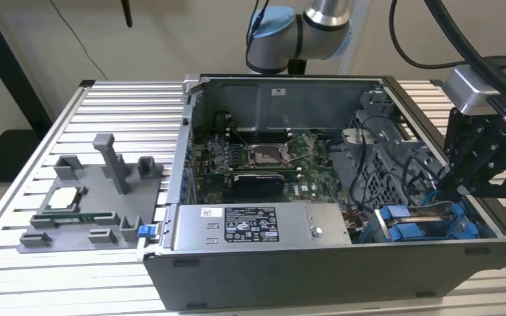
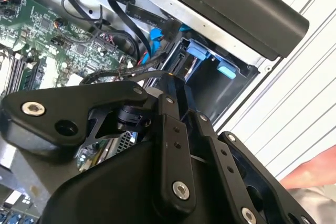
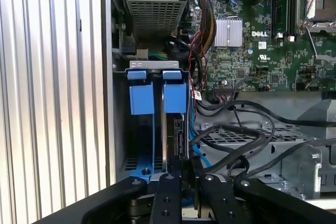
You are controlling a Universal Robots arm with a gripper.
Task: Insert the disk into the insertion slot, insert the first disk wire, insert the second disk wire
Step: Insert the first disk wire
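The disk (image 1: pixel 424 214) shows as a silver-grey slab in a blue carrier, lying slanted inside the insertion slot (image 1: pixel 408 235) at the open case's front corner, on the exterior view's right. In the first wrist view the disk (image 3: pixel 178 135) stands on edge between the slot's blue fittings (image 3: pixel 142 98). My black gripper (image 1: pixel 458 194) sits at the disk's outer end, and its fingers appear shut on a black cable's end. The second wrist view has the gripper (image 2: pixel 176 80) just before the slot (image 2: pixel 210 72). Other black cables (image 3: pixel 236 145) lie loose beside the bay; I cannot tell which are the disk wires.
The power-supply box (image 1: pixel 253 227) fills the case's front. The motherboard (image 1: pixel 262 158) lies behind it. A perforated metal cage (image 3: pixel 247 140) borders the slot. A grey fixture plate (image 1: pixel 86 204) with parts rests on the slatted table (image 1: pixel 103 99) at the exterior view's left.
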